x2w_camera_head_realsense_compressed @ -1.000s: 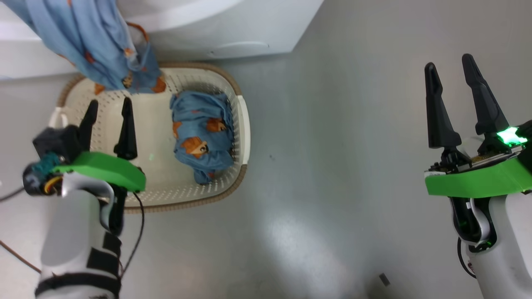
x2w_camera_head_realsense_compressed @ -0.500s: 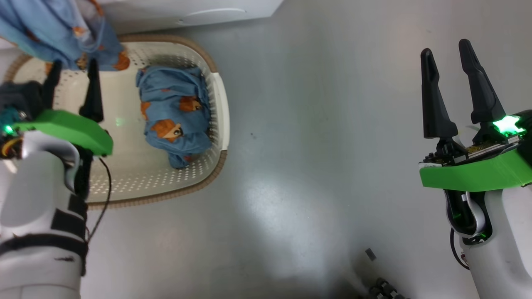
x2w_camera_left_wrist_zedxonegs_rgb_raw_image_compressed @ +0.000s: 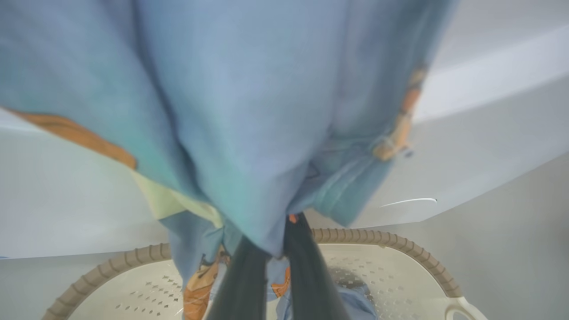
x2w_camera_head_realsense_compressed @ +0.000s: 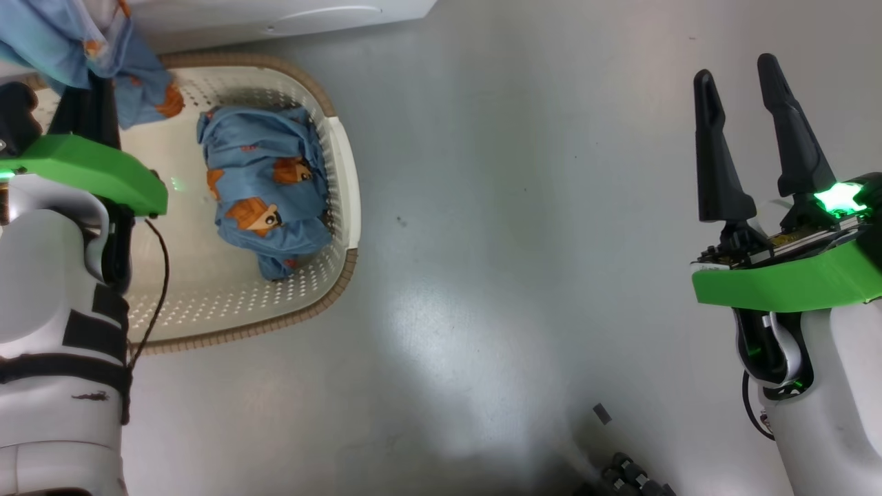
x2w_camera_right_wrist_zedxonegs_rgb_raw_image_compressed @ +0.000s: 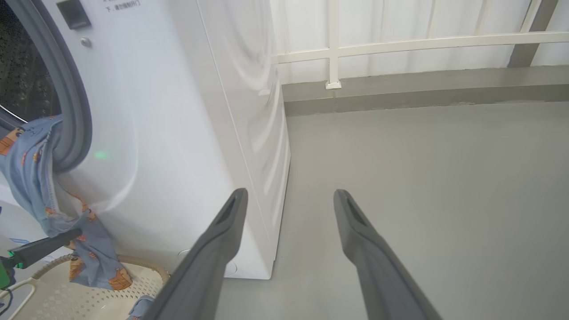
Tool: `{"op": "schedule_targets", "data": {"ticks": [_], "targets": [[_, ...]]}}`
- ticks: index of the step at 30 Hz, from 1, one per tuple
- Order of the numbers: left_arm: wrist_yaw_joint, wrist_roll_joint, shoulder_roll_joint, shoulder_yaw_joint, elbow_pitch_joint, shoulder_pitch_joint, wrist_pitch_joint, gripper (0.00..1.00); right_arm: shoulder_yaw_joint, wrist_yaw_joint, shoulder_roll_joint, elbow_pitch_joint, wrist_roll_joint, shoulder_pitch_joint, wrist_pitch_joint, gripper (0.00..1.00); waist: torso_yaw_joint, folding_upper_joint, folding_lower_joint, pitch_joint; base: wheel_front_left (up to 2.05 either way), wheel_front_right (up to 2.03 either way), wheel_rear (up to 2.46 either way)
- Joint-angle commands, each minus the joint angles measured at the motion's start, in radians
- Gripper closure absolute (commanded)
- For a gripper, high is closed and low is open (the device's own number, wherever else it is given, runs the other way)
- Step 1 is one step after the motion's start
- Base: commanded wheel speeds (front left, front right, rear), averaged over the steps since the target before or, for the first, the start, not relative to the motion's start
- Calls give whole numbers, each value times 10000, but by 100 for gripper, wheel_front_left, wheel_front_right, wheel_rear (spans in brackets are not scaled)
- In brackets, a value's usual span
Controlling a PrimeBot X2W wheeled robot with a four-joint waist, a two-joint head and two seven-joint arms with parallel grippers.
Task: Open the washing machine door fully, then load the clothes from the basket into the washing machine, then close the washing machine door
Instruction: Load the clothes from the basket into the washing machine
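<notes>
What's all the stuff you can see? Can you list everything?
washer: one, white, behind the basket
basket: one, cream with a brown rim, on the floor by the washer
hanging cloth: one, blue with orange animals, draped from the washer's mouth down over the basket
bundle: one, same blue print, lying in the basket
floor: one, grey, under everything
railing: one, white, along the far wall
scrap: one, dark, on the floor
left gripper: one, dark jaws shut on the hanging cloth, above the basket
right gripper: one, dark jaws open, empty, over bare floor
</notes>
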Motion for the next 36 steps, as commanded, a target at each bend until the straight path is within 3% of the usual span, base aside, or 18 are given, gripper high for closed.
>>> {"op": "schedule_targets", "data": {"ticks": [1, 6, 15, 22, 29, 36], "targets": [[8, 7, 328, 211, -221, 161, -63, 100, 67, 44, -12, -245, 17, 191, -49, 0, 56, 0, -1, -69, 0, 0, 0], [8, -46, 204, 383, -686, 582, -63, 100, -10, 44, 21, -226, 5, 234, -49, 0, 264, 0, -1, -350, 0, 0, 0], [8, 101, -188, 1028, -2948, 1864, -63, 100, 28, 44, 51, -142, 28, 319, -49, 0, 704, 0, -1, -1027, 0, 0, 0], [8, 166, -271, 921, -4188, 2021, -63, 100, 29, 44, 33, -88, 48, 437, -49, 0, 886, 0, -1, -1371, 0, 0, 0], [8, 358, -25, 616, -4329, 1270, -63, 100, 32, 44, 85, -80, 74, 510, -49, 0, 856, 0, -1, -1496, 0, 0, 0], [9, 555, 354, 489, -3497, -238, -63, 100, 10, 44, 232, -64, 145, 547, -49, 0, 657, 0, -1, -1441, 0, 0, 0]]}}
